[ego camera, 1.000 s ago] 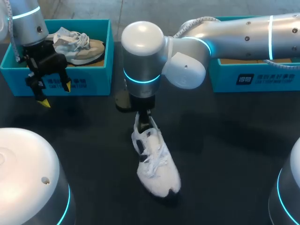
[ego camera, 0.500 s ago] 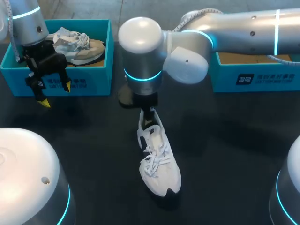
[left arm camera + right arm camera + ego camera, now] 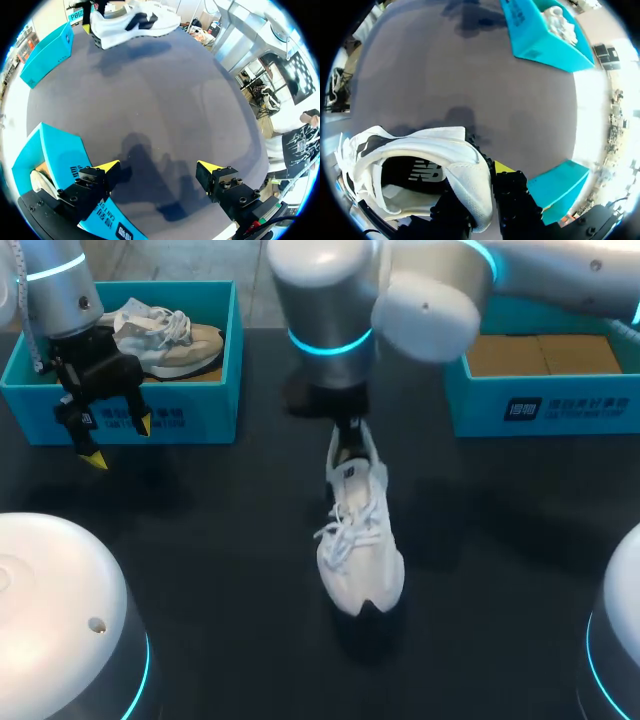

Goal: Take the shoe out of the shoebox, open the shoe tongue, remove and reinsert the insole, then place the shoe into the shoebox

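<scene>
R gripper (image 3: 346, 438) clamped on heel of white shoe (image 3: 358, 540), toe-down above mid-table; L gripper (image 3: 159, 166) wide open, empty. We reckon it's the boxing step: next we need swing right into far shoebox (image 3: 545, 405).

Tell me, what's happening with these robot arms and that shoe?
The right gripper has a white shoe pinched by the back of its heel, one finger inside and one outside, up above the dark table between two blue boxes. The left gripper hangs open, holding nothing, in front of the left box, where a second shoe lies.
</scene>
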`<control>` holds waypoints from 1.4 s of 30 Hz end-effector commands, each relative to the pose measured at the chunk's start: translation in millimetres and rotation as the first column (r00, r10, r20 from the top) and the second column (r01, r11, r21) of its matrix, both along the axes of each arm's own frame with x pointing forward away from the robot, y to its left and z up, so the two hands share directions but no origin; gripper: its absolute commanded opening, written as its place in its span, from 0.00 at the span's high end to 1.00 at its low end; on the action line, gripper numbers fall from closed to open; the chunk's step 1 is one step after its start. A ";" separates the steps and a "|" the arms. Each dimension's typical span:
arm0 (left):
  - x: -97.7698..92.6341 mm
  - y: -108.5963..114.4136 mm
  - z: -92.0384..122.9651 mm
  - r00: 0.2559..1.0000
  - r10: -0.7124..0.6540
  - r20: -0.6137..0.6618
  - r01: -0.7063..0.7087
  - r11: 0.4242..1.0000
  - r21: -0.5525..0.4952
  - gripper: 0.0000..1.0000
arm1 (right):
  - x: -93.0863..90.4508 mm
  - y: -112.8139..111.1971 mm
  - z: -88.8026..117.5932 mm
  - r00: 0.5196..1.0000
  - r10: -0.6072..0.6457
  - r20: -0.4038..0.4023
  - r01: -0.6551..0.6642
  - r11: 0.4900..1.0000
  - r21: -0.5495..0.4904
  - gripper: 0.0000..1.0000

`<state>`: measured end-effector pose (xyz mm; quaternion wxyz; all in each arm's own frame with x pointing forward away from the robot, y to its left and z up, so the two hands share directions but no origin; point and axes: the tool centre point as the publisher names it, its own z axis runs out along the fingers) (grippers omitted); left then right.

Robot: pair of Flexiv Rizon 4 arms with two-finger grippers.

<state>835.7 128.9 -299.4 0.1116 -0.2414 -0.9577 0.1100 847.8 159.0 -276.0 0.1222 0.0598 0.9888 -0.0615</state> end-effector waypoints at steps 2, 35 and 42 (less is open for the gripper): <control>-0.4 0.1 0.6 1.000 0.000 0.001 0.000 1.000 0.002 0.00 | 4.5 -22.0 45.3 0.999 -0.032 0.022 0.032 0.999 -0.002 1.00; -0.4 0.1 0.6 1.000 0.000 0.001 0.000 1.000 0.002 0.00 | 40.5 -57.1 84.7 0.983 -0.173 0.066 0.180 0.975 -0.130 1.00; -0.4 0.1 0.6 1.000 0.000 0.001 0.000 1.000 0.002 0.00 | 66.3 -71.8 99.3 0.984 -0.133 0.115 0.149 0.979 -0.141 1.00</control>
